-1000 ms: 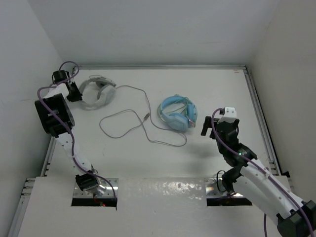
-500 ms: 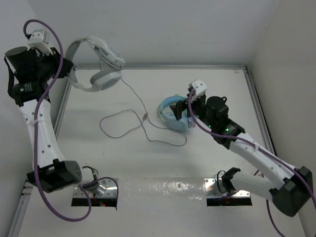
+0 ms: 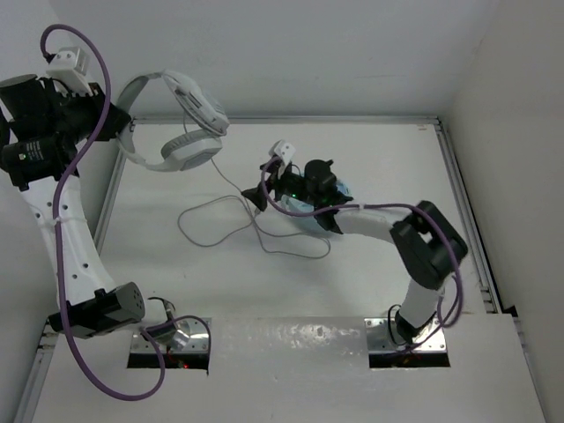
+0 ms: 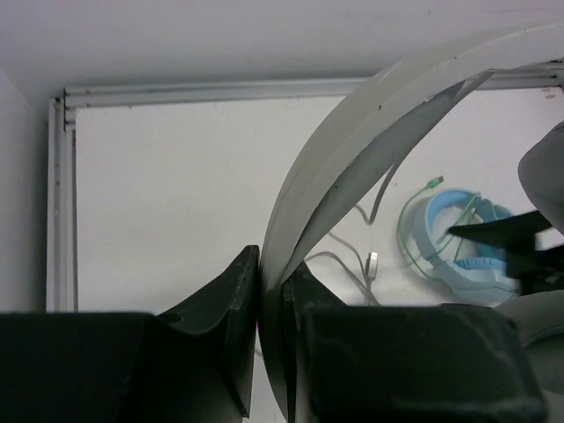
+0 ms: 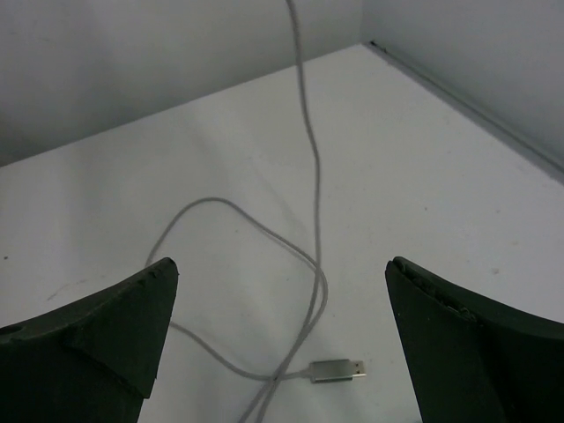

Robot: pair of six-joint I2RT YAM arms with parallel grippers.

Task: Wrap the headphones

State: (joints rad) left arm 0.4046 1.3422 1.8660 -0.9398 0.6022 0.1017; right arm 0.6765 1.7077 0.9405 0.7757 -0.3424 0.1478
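The white and light-grey headphones [image 3: 181,132] hang in the air at the upper left, with my left gripper [image 3: 119,123] shut on the curved headband [image 4: 352,150]. In the left wrist view the band is pinched between the left gripper [image 4: 271,262]. Their thin grey cable [image 3: 204,210] drops from an ear cup to the table and lies there in loops. My right gripper [image 3: 262,182] stands wide open low over the cable. In the right wrist view, the right gripper [image 5: 280,264] has nothing in it, and the cable [image 5: 308,150] and its metal plug [image 5: 335,370] lie between the fingers.
Light blue headphones [image 3: 339,189] lie mid-table, mostly hidden under my right forearm, and also show in the left wrist view [image 4: 449,238]. White walls close in the table on the left, back and right, with a metal rail [image 3: 458,194] along the right edge.
My left arm has lifted the white headphones off the table to the upper left, the cable trailing. My right arm has swung left over the blue headphones to the cable's plug.
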